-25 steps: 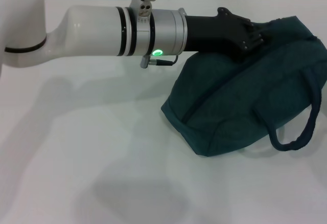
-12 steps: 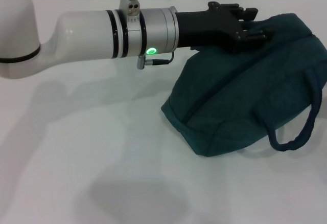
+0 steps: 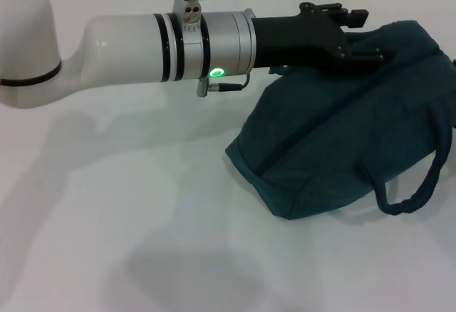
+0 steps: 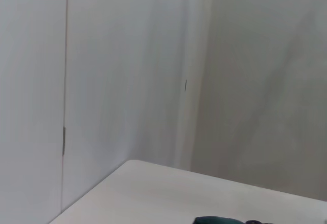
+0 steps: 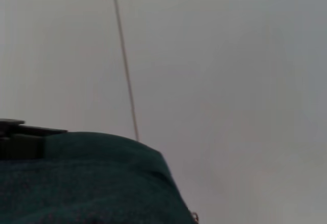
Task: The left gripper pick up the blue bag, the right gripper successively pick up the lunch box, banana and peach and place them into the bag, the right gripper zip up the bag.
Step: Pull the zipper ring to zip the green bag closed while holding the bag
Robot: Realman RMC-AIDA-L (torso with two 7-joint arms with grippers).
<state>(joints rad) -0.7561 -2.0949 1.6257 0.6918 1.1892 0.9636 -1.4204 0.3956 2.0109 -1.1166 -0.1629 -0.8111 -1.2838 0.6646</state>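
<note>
Reaching across the table (image 3: 142,205), the left claw (image 3: 370,48) sits at the bag's (image 3: 342,148) top, grip unclear, suggesting an early stage: no food visible, zipping undone.

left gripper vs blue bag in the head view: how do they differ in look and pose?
The left gripper is black, rigid and held level off the table; the blue bag is dark teal, soft and slumped on the white table. The gripper is slim; the bag is far bulkier. They meet at the bag's top edge.
</note>
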